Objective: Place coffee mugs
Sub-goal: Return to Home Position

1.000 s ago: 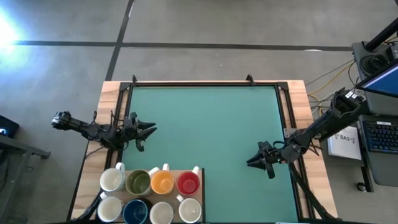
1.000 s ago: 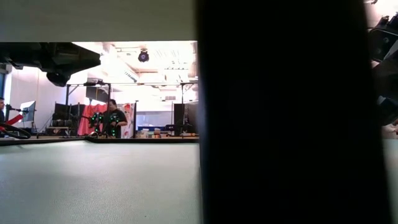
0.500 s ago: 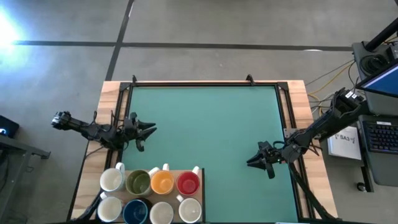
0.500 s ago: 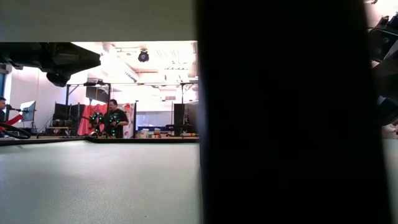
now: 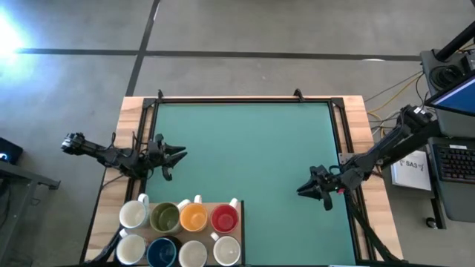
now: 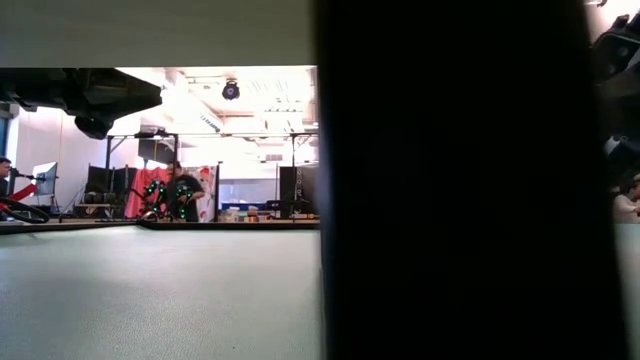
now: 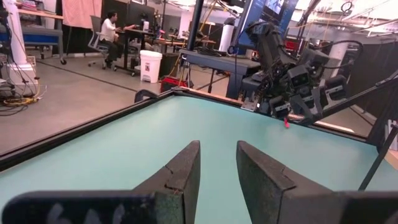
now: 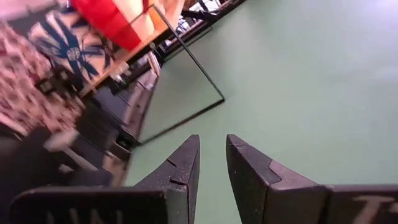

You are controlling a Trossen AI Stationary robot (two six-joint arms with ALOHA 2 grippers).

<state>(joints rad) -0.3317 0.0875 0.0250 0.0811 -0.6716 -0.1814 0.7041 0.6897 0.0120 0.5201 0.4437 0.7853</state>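
eight coffee mugs (image 5: pixel 194 218) stand in two rows of four on a wooden shelf (image 5: pixel 240 235) at the table's (image 5: pixel 245 141) near left corner. the near row, white, dark blue, white, white, reaches the high view's bottom edge and is partly cut off. behind it stand white, olive, orange and red. farther in, the left gripper (image 5: pixel 180 155) hangs over the table's left edge and the right gripper (image 5: pixel 300 191) near its right edge, both well apart from the mugs. each wrist view shows its own fingers parted by a narrow gap, with nothing between them. a red blur (image 8: pixel 109 17) in the right wrist view is too smeared to tell. at table height a broad dark slab (image 6: pixel 450 180) hides the middle and right; what it is cannot be told. beyond the far edge a person (image 6: pixel 180 192) shows small and indistinct.
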